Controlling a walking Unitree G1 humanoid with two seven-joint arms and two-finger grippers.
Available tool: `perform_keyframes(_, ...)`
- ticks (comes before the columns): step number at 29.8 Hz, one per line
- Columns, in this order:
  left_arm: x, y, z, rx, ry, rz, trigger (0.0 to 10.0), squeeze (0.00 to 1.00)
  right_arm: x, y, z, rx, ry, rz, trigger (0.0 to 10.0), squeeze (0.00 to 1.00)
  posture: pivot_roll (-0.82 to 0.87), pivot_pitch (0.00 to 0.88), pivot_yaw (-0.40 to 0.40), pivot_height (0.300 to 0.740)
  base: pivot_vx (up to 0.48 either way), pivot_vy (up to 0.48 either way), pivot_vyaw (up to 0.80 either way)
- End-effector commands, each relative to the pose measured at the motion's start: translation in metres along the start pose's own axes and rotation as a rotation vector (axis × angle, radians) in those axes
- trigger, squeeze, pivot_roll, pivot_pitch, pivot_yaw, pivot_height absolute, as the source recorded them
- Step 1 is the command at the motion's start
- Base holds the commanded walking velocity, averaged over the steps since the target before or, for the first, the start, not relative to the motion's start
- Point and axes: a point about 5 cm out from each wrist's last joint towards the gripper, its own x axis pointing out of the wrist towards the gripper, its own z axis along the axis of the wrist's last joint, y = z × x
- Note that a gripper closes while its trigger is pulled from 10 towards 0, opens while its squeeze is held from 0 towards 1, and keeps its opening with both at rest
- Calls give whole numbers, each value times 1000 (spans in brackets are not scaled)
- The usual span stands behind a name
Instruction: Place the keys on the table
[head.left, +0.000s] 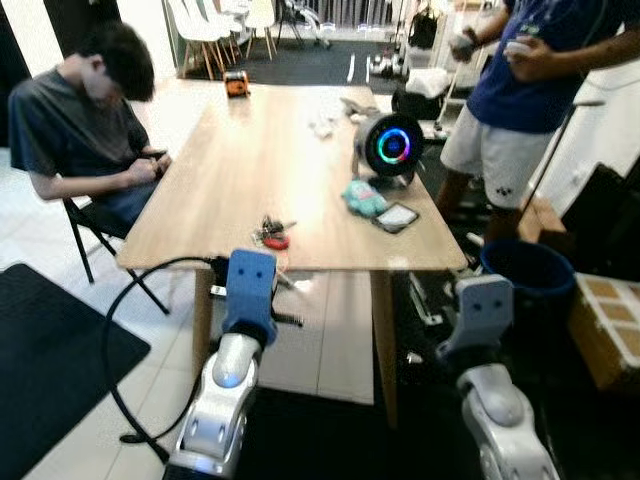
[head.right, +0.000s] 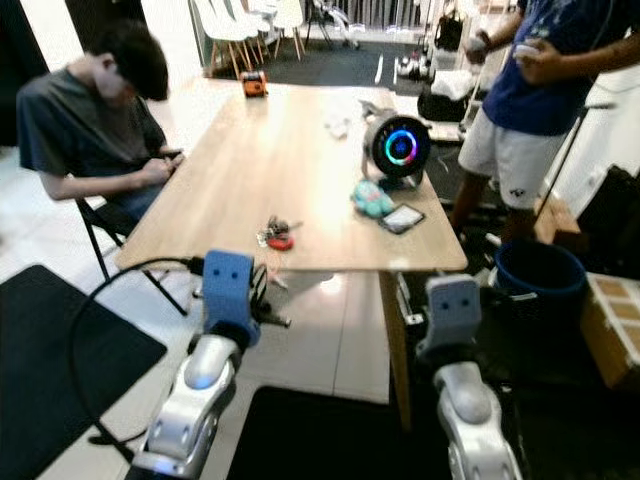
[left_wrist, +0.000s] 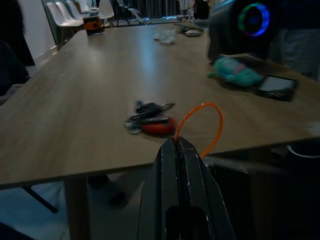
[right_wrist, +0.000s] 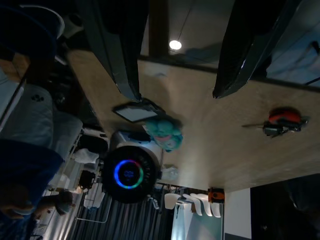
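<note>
- Bright tiled flooring and a dark mat surround us, with white chairs (head.left: 210, 25) far off at 12 o'clock.
- Our view is dominated by the long wooden table (head.left: 250, 160); we judge it the natural drop spot, its near edge being just ahead of both arms.
- 2 people flank it: 1 seated person (head.left: 85, 125) at 10 o'clock bent over something in the hands, 1 standing person (head.left: 530, 90) at 2 o'clock holding something we cannot identify.
- At 1 o'clock on the table stands a round black speaker (head.left: 390, 145) with a glowing ring, a teal plush toy (head.left: 362, 197) and a phone (head.left: 396, 217) just beside it.
- Our left gripper (left_wrist: 176, 145) sits below the table's near edge at 12 o'clock, fingers pressed together on the orange loop, which seems to belong to the keys.
- Our right gripper (right_wrist: 175, 75) hangs low at 4 o'clock, fingers spread wide and empty; we judge it idle.
- Smallest, the keys (head.left: 271, 234) with a red fob lie on the table near its front edge, the loop still held by our left gripper, so we judge the placing not yet done.
- An orange object (head.left: 236, 84) rests at the far end; no writing or brand is legible anywhere.
</note>
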Motion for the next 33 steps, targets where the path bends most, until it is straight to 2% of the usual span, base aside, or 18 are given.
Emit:
perform_keyframes(1, -1, 2, -3, 15, 11, 3, 10000, 0, -2, 3, -2, 7, 8, 11, 10000, 0, -22, 156, 31, 740, 428, 0, 0)
perform_keyframes(14, 1, 1, -2, 13, 10, -3, 10000, 0, -1, 0, -2, 6, 9, -5, 10000, 0, -27, 153, 36, 740, 417, 0, -722)
perform_keyframes(26, 2, 1, -3, 10, 13, -2, 10000, 0, 0, 0, -2, -7, 8, -6, 10000, 0, -29, 151, 38, 740, 402, 0, 0)
perform_keyframes(33, 2, 0, -2, 10, 9, -5, 10000, 0, 0, 0, -2, -8, 7, -6, 10000, 0, -27, 149, 40, 740, 0, 0, 0)
